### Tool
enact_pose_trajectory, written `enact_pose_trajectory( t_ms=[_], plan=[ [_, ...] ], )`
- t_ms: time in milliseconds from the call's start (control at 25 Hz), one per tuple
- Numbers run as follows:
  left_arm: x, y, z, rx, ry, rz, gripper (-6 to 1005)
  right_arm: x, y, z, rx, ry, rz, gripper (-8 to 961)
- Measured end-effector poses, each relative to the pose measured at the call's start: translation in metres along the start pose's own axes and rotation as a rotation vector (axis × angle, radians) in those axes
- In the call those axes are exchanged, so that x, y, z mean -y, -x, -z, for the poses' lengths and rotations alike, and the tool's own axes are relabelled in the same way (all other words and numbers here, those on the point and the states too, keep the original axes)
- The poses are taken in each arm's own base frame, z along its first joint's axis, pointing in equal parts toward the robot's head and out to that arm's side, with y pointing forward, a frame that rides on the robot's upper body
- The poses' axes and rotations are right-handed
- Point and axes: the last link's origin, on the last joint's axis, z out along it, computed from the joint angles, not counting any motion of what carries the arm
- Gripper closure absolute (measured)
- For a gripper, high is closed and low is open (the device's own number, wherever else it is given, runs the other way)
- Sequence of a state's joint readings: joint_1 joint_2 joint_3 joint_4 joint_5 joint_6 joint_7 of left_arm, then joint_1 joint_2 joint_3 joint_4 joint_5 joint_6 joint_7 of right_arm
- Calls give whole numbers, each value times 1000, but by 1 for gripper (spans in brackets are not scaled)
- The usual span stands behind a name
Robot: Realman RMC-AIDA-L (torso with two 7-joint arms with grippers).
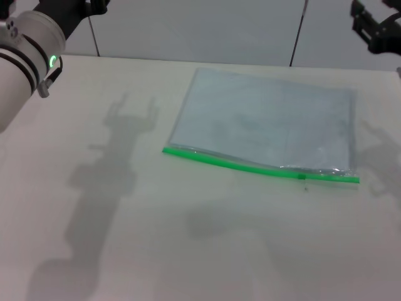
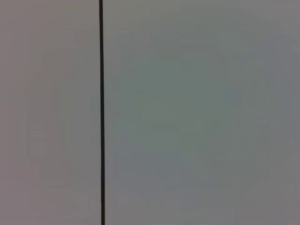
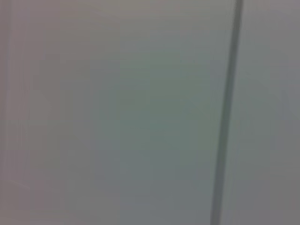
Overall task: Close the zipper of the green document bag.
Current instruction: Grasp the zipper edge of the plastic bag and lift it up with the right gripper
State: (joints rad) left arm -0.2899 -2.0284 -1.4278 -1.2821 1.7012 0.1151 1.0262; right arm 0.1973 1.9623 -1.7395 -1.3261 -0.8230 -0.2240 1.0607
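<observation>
While both arms are held high and away, the green document bag (image 1: 266, 122) is left untouched on the table (image 1: 125, 238).

On the left, the white forearm and part of the black gripper of the left arm (image 1: 22, 53) are seen at the upper left; the gripper is partly open. Toward the middle and right, the bag is laid flat, with the zipper (image 1: 257, 164) turned to the near side, probably so that it can be reached from the robot's side. A small dark slider (image 1: 302, 177) is seen near the right end of the strip; how much of the strip is already closed cannot be told. At the far right, the right gripper (image 1: 376, 28) hangs above the table's far corner, nothing is held in it, and it is partly open.
</observation>
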Motion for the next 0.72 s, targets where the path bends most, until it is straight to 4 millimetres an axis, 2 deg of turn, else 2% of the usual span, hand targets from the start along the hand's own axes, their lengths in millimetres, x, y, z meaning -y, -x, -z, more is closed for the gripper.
enact_pose_trajectory(
  t_ms=[160,360,520,720],
  plan=[
    [0,0,0,1,-1,-1,395,-5,-6,9,-20,124,7,401],
    [1,4,-1,13,-3,-7,395,-15,-27,16,-117,210,119,400],
    [3,7,0,21,-8,-8,395,-12,-38,28,-187,292,137,399],
    [6,15,-1,44,-16,-12,395,-15,-59,34,-283,267,321,398]
  ],
)
